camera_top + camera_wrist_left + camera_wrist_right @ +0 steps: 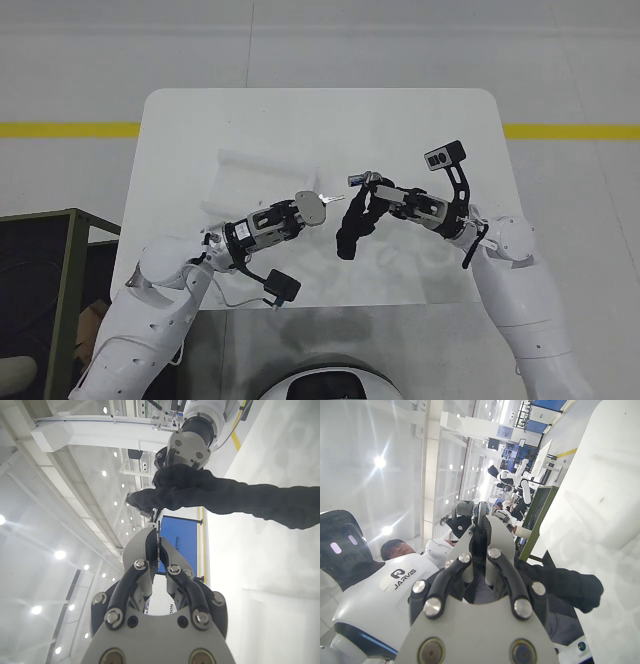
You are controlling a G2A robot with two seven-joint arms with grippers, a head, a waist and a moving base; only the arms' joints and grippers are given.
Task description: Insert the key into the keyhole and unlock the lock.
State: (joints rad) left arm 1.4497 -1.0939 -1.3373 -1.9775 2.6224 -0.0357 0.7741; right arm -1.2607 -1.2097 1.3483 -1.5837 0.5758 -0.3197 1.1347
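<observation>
l gripper (157, 541) fingers clamped on key (336, 199) just beside lock (357, 180), r gripper (480, 532) clamped on lock: align blade w/ keyhole, push straight, then turn.

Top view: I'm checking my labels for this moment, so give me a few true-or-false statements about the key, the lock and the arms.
1. The left gripper's fingers are shut on the key. True.
2. The lock lies on the table. False: the right gripper holds it above the table.
3. Black cloth hangs by the right gripper. True.
4. The key's blade points away from the lock. False: it points towards it.
</observation>
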